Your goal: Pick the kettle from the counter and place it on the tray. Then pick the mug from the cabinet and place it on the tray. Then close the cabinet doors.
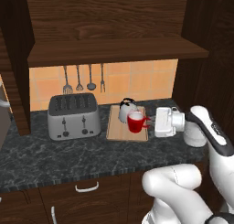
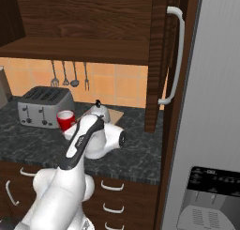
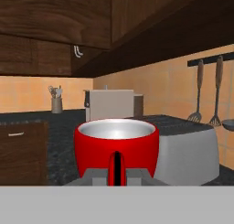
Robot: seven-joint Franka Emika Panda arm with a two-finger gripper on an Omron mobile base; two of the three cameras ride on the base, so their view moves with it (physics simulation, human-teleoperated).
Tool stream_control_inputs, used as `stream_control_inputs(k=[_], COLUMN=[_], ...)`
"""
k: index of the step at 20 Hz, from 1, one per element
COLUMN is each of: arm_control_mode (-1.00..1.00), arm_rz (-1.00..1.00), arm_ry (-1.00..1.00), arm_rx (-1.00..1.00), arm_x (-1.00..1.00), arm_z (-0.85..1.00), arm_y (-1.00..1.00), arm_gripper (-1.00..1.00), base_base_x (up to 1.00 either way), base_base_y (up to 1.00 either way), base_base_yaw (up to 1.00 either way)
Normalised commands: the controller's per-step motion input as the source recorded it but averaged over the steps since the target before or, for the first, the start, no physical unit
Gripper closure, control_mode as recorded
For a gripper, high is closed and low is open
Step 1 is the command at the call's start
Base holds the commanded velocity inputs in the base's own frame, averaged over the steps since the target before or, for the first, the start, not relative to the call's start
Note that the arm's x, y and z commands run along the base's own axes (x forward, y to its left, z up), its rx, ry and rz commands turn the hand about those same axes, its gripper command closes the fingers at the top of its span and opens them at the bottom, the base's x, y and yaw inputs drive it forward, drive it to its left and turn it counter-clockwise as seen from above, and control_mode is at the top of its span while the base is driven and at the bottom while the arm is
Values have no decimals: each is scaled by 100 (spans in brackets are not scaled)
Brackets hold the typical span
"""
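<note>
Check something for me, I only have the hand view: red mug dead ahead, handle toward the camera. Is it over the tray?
Observer: No. In the left base view the mug only looks over the tray; it is held up short of it. It hasn't touched down.
Operator: Kettle?
Observer: The kettle stands on the tray well behind the mug, clear of it.
Operator: Cabinet doors?
Observer: Open. The right base view shows the right door swung out, with its bar handle in plain sight.
</note>
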Motion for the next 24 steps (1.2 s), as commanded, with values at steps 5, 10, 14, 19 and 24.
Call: stream_control_inputs(k=[5,10,14,19,24], arm_control_mode=[-100,-100,-100,-100,-100], arm_rz=[9,9,6,4,2], arm_ry=[0,0,0,0,0], arm_rx=[1,2,0,0,0], arm_x=[45,48,48,48,44], arm_z=[-43,-38,-35,-33,-32], arm_y=[-33,-16,-2,0,-1], arm_gripper=[100,100,100,100,100], base_base_x=[0,0,0,0,0], base_base_y=[0,0,0,0,0], base_base_yaw=[0,0,0,0,0])
